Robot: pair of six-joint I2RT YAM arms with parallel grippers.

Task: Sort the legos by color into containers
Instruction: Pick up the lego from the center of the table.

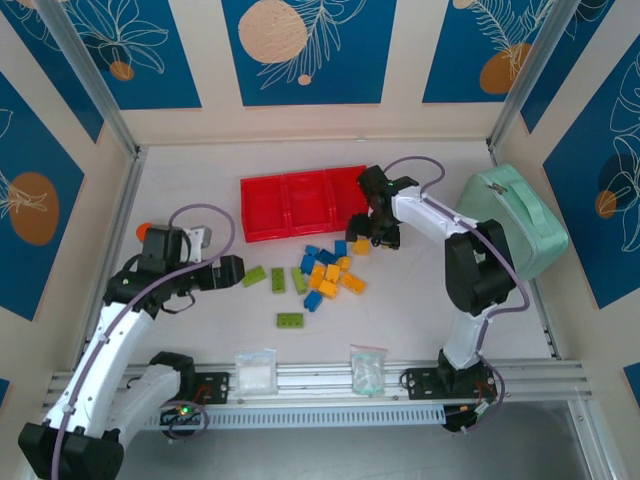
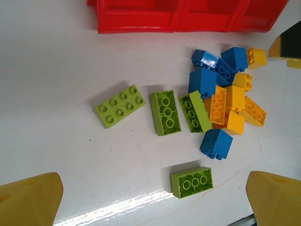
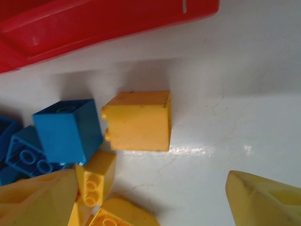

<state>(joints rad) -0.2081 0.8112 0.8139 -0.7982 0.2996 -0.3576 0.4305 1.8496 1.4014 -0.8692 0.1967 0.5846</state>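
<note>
Plastic is judged light, stiff, slick; yellow lego (image 3: 137,121) is best pinched across flat sides; both jaws are spread, empty.

Bright, even light from above. Glare streaks the table (image 2: 117,207) at the left wrist view's lower centre; legos (image 2: 164,113) cast soft shadows. Fingers (image 3: 37,197) in the right wrist view's lower corners are blurred.
</note>
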